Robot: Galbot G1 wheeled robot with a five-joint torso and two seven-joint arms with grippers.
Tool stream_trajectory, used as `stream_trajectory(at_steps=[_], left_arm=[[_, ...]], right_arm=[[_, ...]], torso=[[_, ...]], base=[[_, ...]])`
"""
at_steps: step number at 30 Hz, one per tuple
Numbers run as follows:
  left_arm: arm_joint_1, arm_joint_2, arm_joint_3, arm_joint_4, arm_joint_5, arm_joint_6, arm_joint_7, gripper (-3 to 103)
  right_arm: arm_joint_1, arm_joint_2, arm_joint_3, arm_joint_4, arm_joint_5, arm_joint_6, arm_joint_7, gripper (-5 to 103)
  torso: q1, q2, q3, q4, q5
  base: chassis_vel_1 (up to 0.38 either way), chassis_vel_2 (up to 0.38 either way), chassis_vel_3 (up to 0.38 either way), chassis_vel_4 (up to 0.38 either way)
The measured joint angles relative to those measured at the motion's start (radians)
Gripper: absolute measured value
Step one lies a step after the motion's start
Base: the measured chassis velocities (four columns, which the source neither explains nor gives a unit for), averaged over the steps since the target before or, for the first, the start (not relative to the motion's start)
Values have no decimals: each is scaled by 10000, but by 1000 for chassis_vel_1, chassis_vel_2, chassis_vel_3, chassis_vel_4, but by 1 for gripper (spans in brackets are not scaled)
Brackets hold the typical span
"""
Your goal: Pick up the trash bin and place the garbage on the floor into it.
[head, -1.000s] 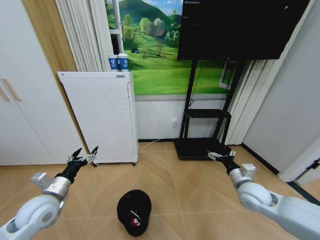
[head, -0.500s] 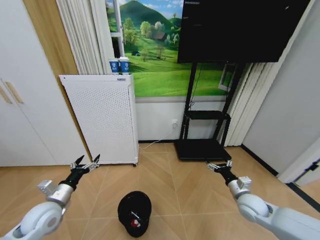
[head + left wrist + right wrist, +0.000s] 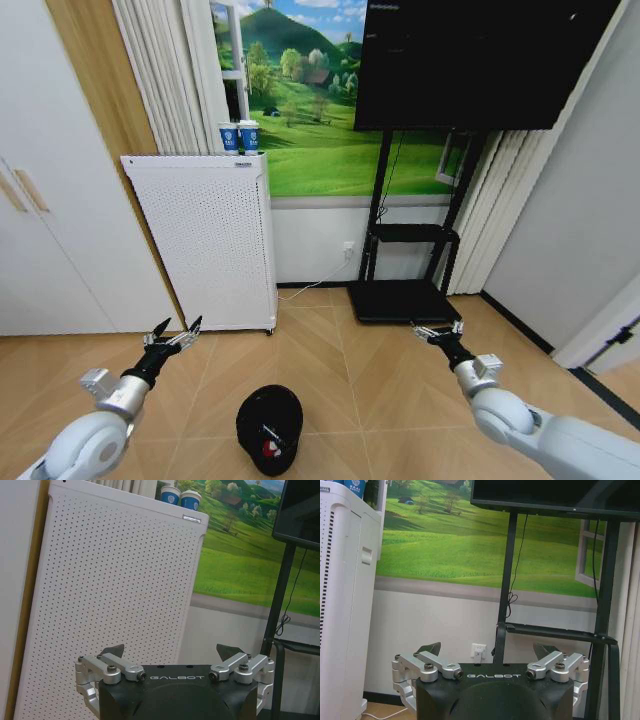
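The black round trash bin [image 3: 270, 428] stands on the herringbone wooden floor [image 3: 350, 380], low in the head view between my two arms. Inside its rim lies a small red-and-white piece of garbage [image 3: 268, 446]. My left gripper [image 3: 172, 335] hovers open above the floor, to the left of and beyond the bin, empty. In its wrist view the left gripper [image 3: 170, 652] faces the white cabinet. My right gripper [image 3: 438, 331] is open and empty, off to the bin's right. In its own wrist view the right gripper [image 3: 487, 650] faces the stand.
A tall white perforated cabinet [image 3: 205, 240] with two blue paper cups [image 3: 240, 136] on top stands behind the bin. A black TV stand [image 3: 405, 295] under a dark screen [image 3: 480, 60] sits back right. White cupboard doors [image 3: 50, 230] line the left.
The whole picture has shifted slightly, so the camera moved. Both grippers sit a little lower in view than before and stay open. The bin has not moved.
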Motion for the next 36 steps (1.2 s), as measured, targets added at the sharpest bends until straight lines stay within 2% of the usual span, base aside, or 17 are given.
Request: stream_trajectory(at_steps=[4, 36], left_arm=[[28, -15, -5, -4, -35, -2, 20, 100], [13, -91, 120, 33, -149, -4, 49, 100]], right_arm=[[3, 46, 15, 64, 18, -15, 76, 100], [41, 64, 13, 47, -302, 159, 119, 100]], torso=[[102, 266, 165, 0, 0], [633, 1594, 961, 1, 0]], base=[[0, 0, 0, 0], [0, 0, 0, 0]])
